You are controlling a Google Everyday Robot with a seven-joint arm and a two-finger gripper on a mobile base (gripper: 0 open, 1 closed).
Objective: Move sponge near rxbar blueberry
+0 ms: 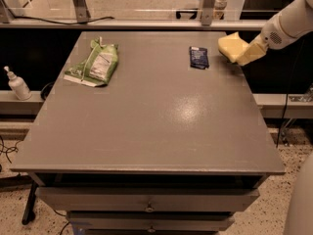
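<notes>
The pale yellow sponge is held just above the table's far right edge. My gripper is shut on it and comes in from the right on the white arm. The rxbar blueberry, a small dark navy wrapper, lies flat on the grey table a short way to the left of the sponge. The two are apart, with a narrow gap between them.
A green and white bag lies at the table's far left. A white pump bottle stands on a ledge left of the table. Drawers sit under the front edge. A rail with metal posts runs behind.
</notes>
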